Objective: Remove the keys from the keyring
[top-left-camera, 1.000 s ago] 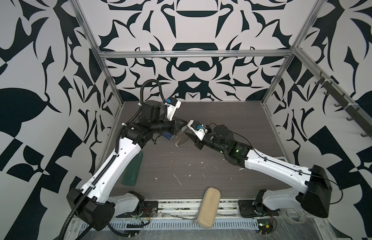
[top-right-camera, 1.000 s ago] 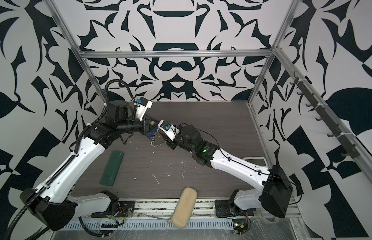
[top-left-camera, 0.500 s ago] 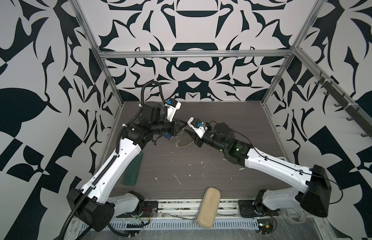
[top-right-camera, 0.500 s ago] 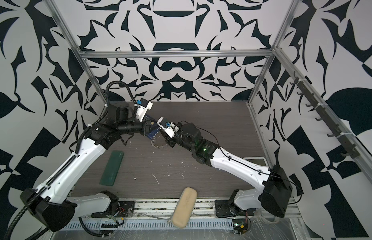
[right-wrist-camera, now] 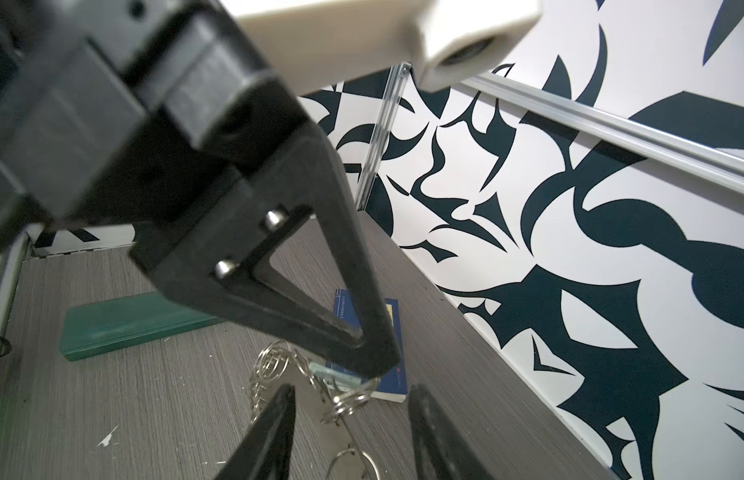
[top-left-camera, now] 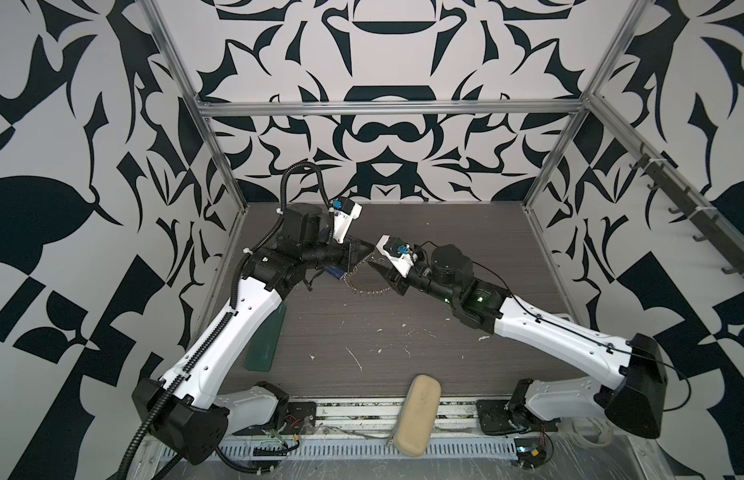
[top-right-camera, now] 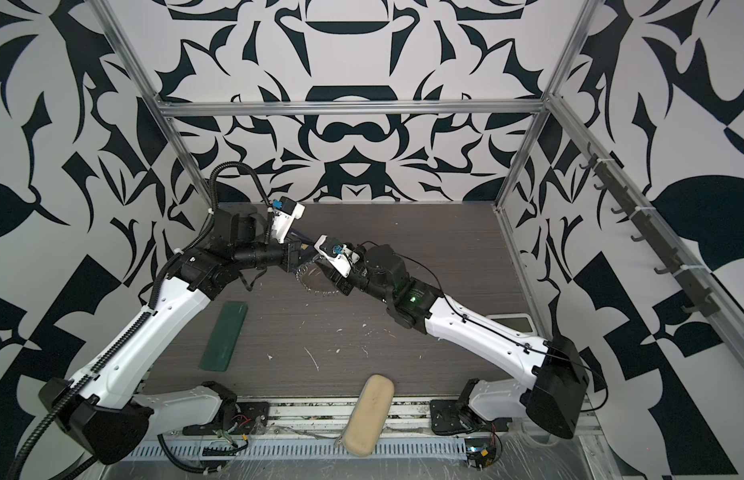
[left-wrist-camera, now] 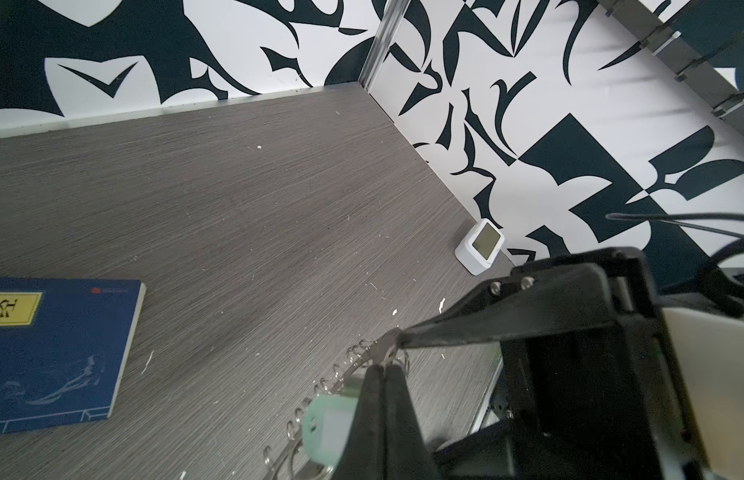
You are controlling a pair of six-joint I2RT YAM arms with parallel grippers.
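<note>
Keyring (top-left-camera: pixel 362 289) is held by its rim over the counter (top-left-camera: pixel 445 332), left of the middle, in the left tool (right-wrist-camera: pixel 374 361), its tips pressed together on a split ring (right-wrist-camera: pixel 349 401) beside the mint-tagged key (left-wrist-camera: pixel 326 428), while the spread right tool (right-wrist-camera: pixel 353 388) faces it closely, tips either side of that ring.

Left gripper (right-wrist-camera: pixel 376 363) has fingers pinched together, facing the right gripper (right-wrist-camera: pixel 353 390), whose fingers stand apart.

Both arms (top-left-camera: pixel 548 336) wear white shells over black joints. Behind my left pincer (right-wrist-camera: pixel 374 361) sit two silver screws (right-wrist-camera: pixel 271 217); a ribbed black hose (top-left-camera: pixel 301 166) loops further back.
</note>
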